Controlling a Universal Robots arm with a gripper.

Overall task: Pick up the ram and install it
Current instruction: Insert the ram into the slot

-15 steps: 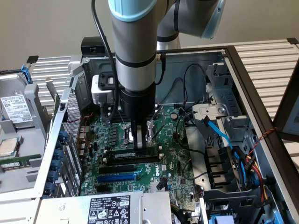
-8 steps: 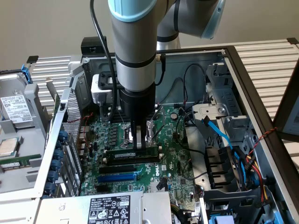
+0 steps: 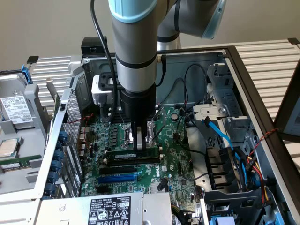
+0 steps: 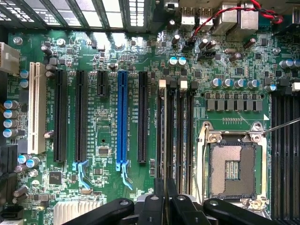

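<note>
Scene: An open computer case (image 3: 243, 75) lies on its side, its green motherboard (image 3: 173, 164) facing up, with a robot arm (image 3: 136, 47) reaching straight down into it at centre frame.

Gripper: The gripper (image 3: 138, 140) is closed narrow on the top edge of the ram (image 3: 131, 157), holding the stick upright on its long edge.

Ram: In the exterior view the ram sits at lower centre, along a black memory slot (image 3: 119, 165), just behind the blue slot (image 3: 117, 178). In the wrist view it runs edge-on between the black fingers (image 4: 154, 206) toward the white end clips (image 4: 162, 84).

Risk: Whether the stick is fully seated cannot be told. A slight tilt or offset could likely jam it on the slot wall or leave one end high.

Room: Tight. The empty processor socket (image 4: 234, 171) lies just beside the slots, the case wall and loose black cables (image 3: 187, 93) crowd the upper frame, and a blue cable (image 3: 220, 133) crosses at right.
</note>
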